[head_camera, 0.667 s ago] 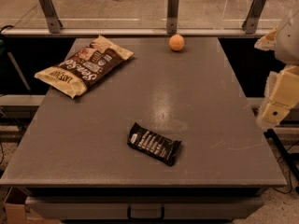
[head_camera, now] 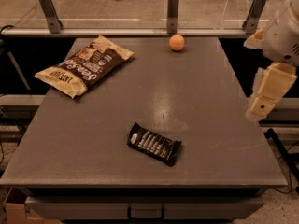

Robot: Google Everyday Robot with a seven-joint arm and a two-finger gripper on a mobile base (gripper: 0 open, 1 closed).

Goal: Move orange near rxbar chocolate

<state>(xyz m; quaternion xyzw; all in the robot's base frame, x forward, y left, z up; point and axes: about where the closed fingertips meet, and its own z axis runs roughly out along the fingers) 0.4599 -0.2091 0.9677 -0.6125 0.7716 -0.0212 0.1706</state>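
Observation:
The orange (head_camera: 176,42) sits at the far edge of the grey table (head_camera: 93,143), right of centre. The rxbar chocolate (head_camera: 154,143), a black wrapped bar with white lettering, lies flat near the front middle of the table. My gripper (head_camera: 259,107) hangs over the table's right edge, pointing down, far from both the orange and the bar. It holds nothing that I can see.
A tan-and-brown chip bag (head_camera: 85,65) lies at the back left of the table. Metal rail posts (head_camera: 173,8) stand behind the far edge. A drawer handle (head_camera: 145,213) shows below the front edge. Cables lie on the floor at right.
The arm and gripper have shifted a little to the left, toward the table's right edge. The orange, bar and bag have not moved.

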